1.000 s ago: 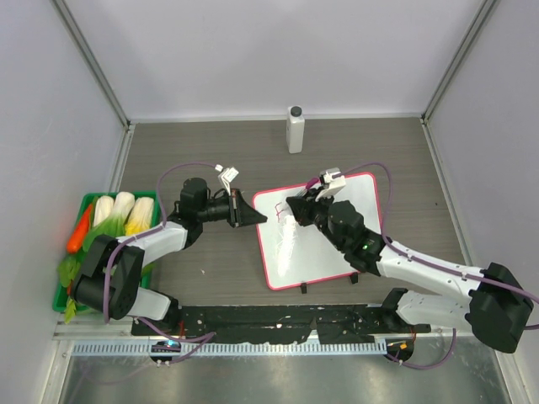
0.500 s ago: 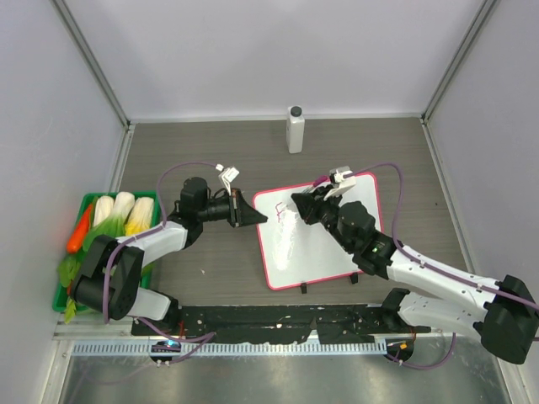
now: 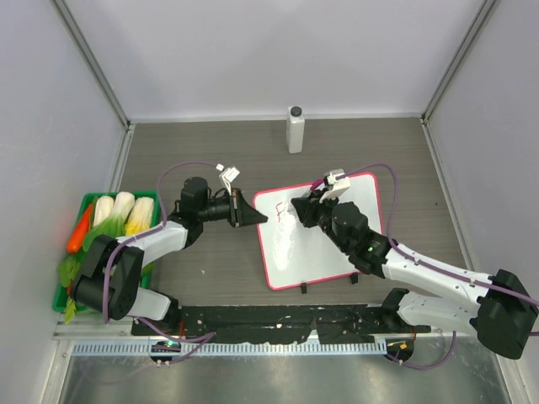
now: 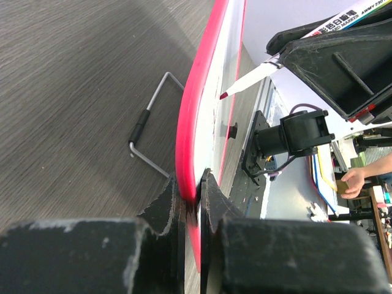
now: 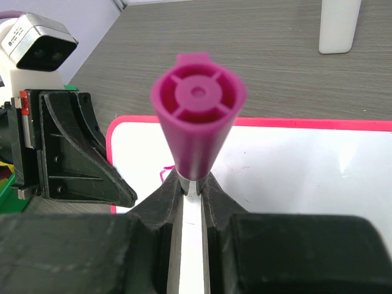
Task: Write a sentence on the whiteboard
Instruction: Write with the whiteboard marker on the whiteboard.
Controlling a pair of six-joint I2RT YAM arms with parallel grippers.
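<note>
The whiteboard point(image 3: 328, 240), white with a pink-red frame, lies at the table's middle right. My left gripper point(image 3: 254, 218) is shut on its left edge, and the red frame point(image 4: 196, 110) sits between the jaws in the left wrist view. My right gripper point(image 3: 305, 209) is shut on a magenta marker point(image 5: 196, 116) over the board's top left part. The marker's tip point(image 4: 225, 95) is at the board's surface. Of the sentence, only a few short pink strokes show beside the marker on the white surface point(image 5: 306, 165).
A white bottle point(image 3: 295, 129) stands at the back centre. A green tray point(image 3: 71, 272) with vegetables sits at the left edge. The board's black clip feet point(image 3: 303, 288) point toward the arm bases. A wire foot point(image 4: 150, 128) shows behind the board. Walls enclose three sides.
My right gripper with the marker has shifted slightly right and toward me over the board's top left. The left arm and the board have not moved.
</note>
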